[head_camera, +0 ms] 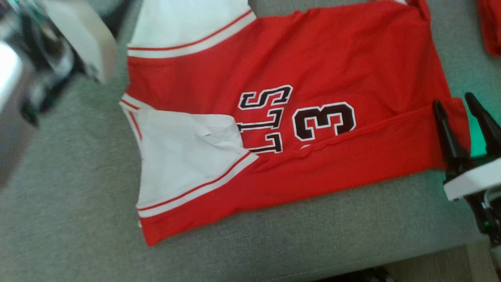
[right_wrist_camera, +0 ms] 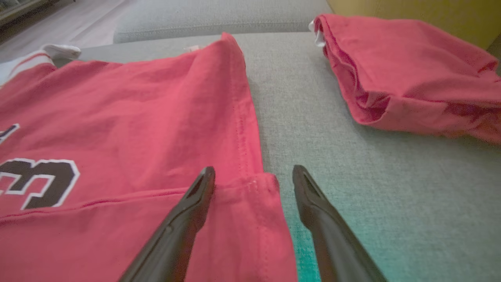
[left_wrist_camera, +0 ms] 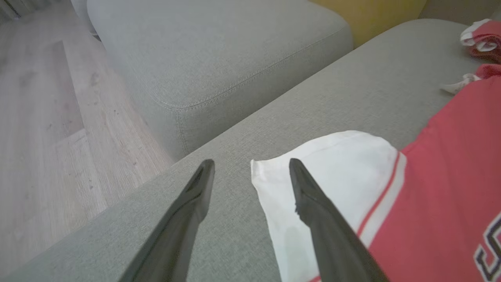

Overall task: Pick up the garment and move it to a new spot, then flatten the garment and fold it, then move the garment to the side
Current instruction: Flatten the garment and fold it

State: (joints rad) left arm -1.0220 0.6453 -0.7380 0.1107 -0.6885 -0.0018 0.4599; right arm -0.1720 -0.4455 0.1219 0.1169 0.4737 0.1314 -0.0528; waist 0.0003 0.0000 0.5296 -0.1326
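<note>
**Hovering wide open at both ends of the red jersey (head_camera: 332,58)**

The right hand (right_wrist_camera: 253,168) has its two dark fingers spread wide and grips nothing; they straddle the jersey's hem corner, one finger over the red cloth and the other over the bare grey sofa (right_wrist_camera: 372,176) just beside it; whether either tip touches the surface, I cannot tell. The left hand (left_wrist_camera: 251,160) is spread just as wide and is also empty; one finger lies over the white sleeve (left_wrist_camera: 332,172), the other over the seat beside the sleeve's edge.

The jersey lies spread across the sofa seat with its lettering up; a dark, white-edged number 3 (head_camera: 324,121) sits beside more letters. The long edge nearest the robot is turned up over the body in a red band, which covers the ends of the letters; the white sleeves are at the robot's left end and the hem at its right.

Past the hem, well apart from it, a second red garment (right_wrist_camera: 411,78) lies folded on the same seat; in the left wrist view another grey cushion (left_wrist_camera: 215,51) and a pale wooden floor (left_wrist_camera: 39,117) show beyond the sleeve.
</note>
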